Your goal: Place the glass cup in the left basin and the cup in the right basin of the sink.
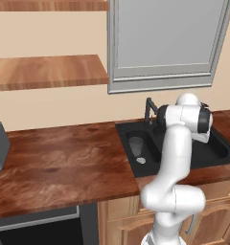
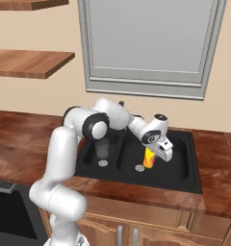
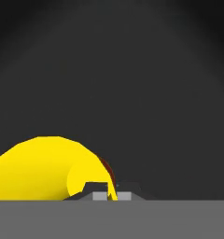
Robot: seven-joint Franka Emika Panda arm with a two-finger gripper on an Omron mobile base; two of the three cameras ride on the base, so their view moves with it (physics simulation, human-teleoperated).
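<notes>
Camera set-up: two base views, one hand view.
Both base views look forward and down from behind the arm, sharing the sink point(image 1: 177, 143) near 3 o'clock and point(image 2: 136, 158) centre; hand view sits close above the black basin floor point(image 3: 132, 84).

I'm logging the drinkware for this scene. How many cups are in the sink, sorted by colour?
Clear grey: 1, the glass cup, standing in the left basin.
Yellow: 1, the cup, in the right basin, held by the end effector.
Total: 2

You see a glossy brown wood-grain worktop point(image 1: 64, 158), matt black sink point(image 2: 192, 173), clear greyish glass cup point(image 1: 135, 146), smooth opaque yellow cup point(image 2: 149, 157).
</notes>
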